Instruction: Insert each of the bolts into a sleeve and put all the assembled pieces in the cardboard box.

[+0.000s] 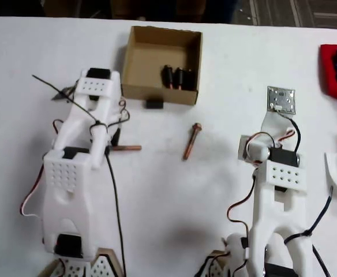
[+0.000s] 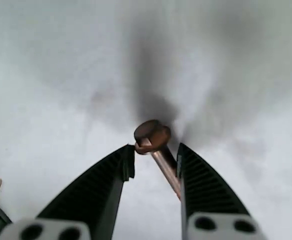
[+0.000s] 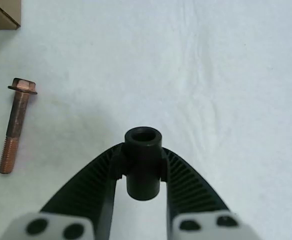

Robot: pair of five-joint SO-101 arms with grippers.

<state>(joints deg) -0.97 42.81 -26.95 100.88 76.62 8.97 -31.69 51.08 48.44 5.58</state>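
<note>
The left pincer (image 2: 155, 159) is pinching a smooth coppery bolt (image 2: 152, 135) by its shank, and the right pincer (image 3: 142, 152) is clamping a matte black tubular sleeve (image 3: 143, 172), round bore facing outward. Both are hanging well in front of the cardboard box (image 1: 163, 93). Mating them is probably calling for shank and bore on one axis before pushing, since slick metal may be twisting between ribbed jaws; a second bolt (image 1: 191, 140) is lying on the white table (image 1: 174, 196), nearer the box.

No legible text, label, number or sign, plain brown cardboard box (image 1: 139, 92), bare copper-coloured hex-head metal bolt (image 2: 152, 136), unmarked black cylindrical sleeve (image 3: 143, 165), blank white table (image 1: 174, 202).
</note>
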